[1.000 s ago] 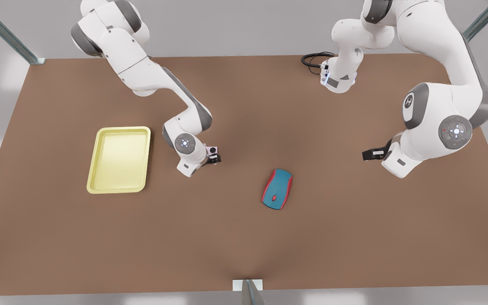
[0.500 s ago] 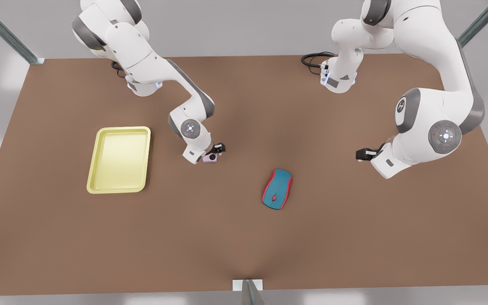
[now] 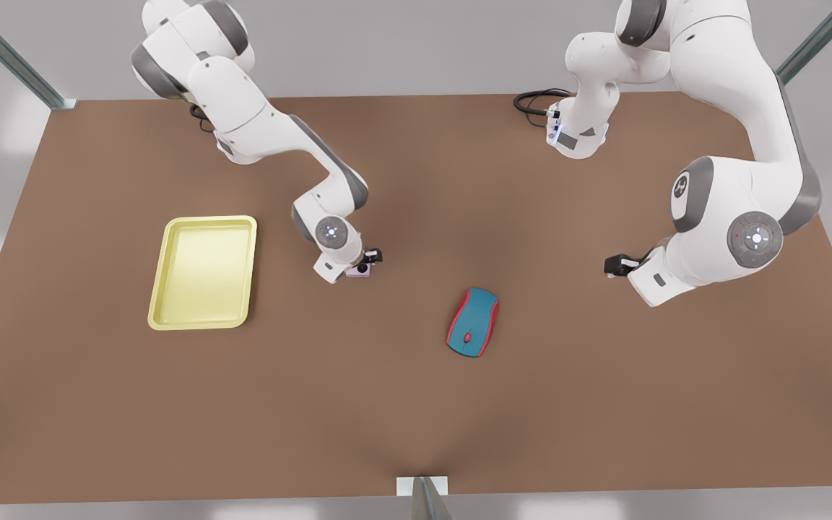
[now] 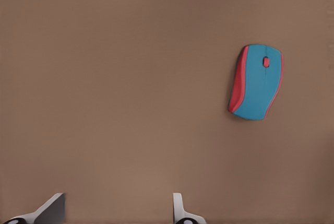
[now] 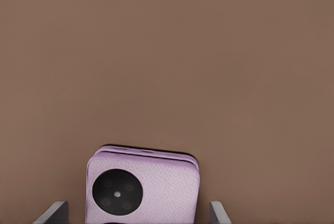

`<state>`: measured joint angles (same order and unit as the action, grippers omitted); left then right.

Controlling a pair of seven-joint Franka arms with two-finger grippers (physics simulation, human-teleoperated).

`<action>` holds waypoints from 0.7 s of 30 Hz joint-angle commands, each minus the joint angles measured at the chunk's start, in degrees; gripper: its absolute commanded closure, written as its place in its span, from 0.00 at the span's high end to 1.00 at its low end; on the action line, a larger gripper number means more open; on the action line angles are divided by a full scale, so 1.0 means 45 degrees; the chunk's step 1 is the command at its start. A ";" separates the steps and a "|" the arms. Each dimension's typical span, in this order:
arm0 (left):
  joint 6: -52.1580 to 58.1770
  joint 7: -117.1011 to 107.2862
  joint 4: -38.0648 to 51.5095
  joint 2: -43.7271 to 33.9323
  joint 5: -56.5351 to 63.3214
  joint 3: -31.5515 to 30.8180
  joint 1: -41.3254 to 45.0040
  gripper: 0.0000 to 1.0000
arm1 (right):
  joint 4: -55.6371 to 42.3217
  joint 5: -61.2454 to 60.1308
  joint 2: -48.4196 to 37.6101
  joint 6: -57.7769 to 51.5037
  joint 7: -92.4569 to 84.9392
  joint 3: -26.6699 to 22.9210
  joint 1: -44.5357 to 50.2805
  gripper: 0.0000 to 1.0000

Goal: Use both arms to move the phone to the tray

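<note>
Lilac phone (image 5: pixel 142 187) lies flat between right pincer (image 5: pixel 138 214) fingers.

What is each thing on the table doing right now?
phone: lying flat on the table, between the open right gripper's fingers.
tray: flat on the table, nothing in it.
mouse: lying on the table, untouched.
left gripper: open, holding nothing, waiting away from the mouse.

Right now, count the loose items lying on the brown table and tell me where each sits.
3. The pale yellow rectangular tray lies at the front view's left; the small lilac phone sits mid-table between the right gripper fingers; the teal-and-red computer mouse lies right of it.
</note>
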<state>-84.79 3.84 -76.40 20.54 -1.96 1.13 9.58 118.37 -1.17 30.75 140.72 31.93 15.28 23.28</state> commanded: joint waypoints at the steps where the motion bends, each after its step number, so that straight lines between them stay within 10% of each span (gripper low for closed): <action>1: -0.0065 0.0767 0.0006 0.0005 0.0005 -0.0017 0.0000 1.00 | 0.0004 0.0104 0.0021 -0.0119 0.0658 0.0003 0.0003 1.00; 21: -0.0221 0.0767 0.0006 0.0044 0.0005 -0.0017 0.0000 1.00 | -0.0191 0.0749 0.0256 -0.0060 0.0619 0.0023 -0.0036 0.80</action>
<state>-85.55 6.22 -76.40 20.77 -1.96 1.06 9.58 117.63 2.14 31.98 140.69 33.98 15.38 23.13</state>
